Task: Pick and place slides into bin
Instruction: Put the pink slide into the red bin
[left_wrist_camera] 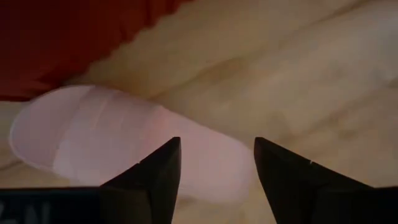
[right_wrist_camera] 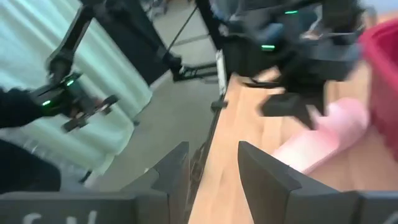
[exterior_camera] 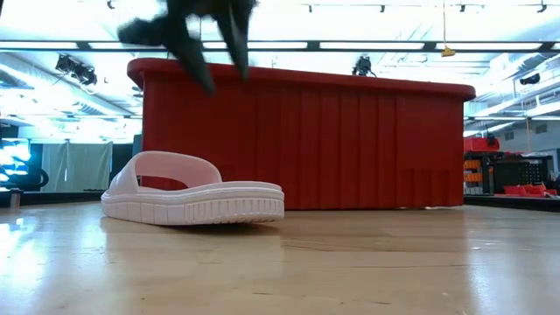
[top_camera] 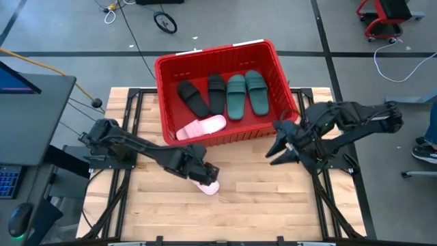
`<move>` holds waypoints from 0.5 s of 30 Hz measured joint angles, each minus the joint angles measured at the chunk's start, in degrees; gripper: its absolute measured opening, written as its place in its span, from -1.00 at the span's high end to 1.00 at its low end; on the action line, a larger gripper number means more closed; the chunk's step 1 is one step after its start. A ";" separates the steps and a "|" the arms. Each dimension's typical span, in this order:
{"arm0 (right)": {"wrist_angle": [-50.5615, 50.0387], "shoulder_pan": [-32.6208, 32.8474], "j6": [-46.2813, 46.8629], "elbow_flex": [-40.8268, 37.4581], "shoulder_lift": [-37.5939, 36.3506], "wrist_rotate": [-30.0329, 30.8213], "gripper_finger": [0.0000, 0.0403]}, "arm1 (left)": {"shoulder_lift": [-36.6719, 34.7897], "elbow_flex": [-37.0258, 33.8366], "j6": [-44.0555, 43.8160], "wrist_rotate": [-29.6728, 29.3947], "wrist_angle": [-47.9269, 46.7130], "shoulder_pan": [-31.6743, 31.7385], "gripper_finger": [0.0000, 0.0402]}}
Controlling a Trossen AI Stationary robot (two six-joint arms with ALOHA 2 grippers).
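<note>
Five slides lie inside the red bin (top_camera: 164,96): two black (top_camera: 193,98), two dark green (top_camera: 236,96) and one pale pink (top_camera: 202,128) against the near wall. On the wooden table (top_camera: 273,205) just in front of the bin lies the other pink slide (left_wrist_camera: 124,146), with the left gripper (left_wrist_camera: 216,163) right above it, fingers apart and holding nothing. Beside the bin's near right corner hovers the right gripper (top_camera: 280,152), also spread and empty.

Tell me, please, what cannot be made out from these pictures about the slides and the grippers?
- Last pink slide: in the high view the left gripper covers most of it; contact cannot be told.
- Pink slide in the bin: hidden by the bin front wall in the low view only.
- Low view: the bin's wall hides its contents.
- Right wrist view: motion blur smears the scene beyond the right gripper.
</note>
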 joint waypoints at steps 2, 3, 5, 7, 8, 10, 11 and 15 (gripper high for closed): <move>-0.58 1.61 0.00 0.00 0.90 -0.03 0.30 | 0.29 -4.33 -0.45 0.92 3.02 0.53 0.00; -0.52 2.23 0.00 0.00 1.29 -0.04 0.30 | 0.36 -6.00 -0.63 1.62 2.73 0.79 0.02; -0.54 3.37 0.00 0.00 1.92 -0.03 0.30 | 0.36 -8.59 -0.82 3.33 2.53 1.21 0.06; -0.52 4.07 -0.17 0.00 2.28 -0.08 0.30 | 0.36 -10.28 -0.83 4.74 2.64 1.45 0.10; -0.50 4.31 -0.60 0.00 2.37 -0.04 0.30 | 0.36 -10.75 -0.32 5.42 2.02 1.49 0.11; -0.48 4.53 -1.59 0.00 2.64 -0.07 0.30 | 0.45 -11.06 0.75 6.48 2.67 1.53 0.13; -0.48 4.53 -1.85 0.00 2.66 -0.05 0.30 | 0.79 -11.04 1.72 6.87 2.51 1.53 0.14; -0.38 4.47 -2.93 0.00 2.62 -0.07 0.30 | 2.49 -11.06 6.06 8.38 1.41 1.53 0.17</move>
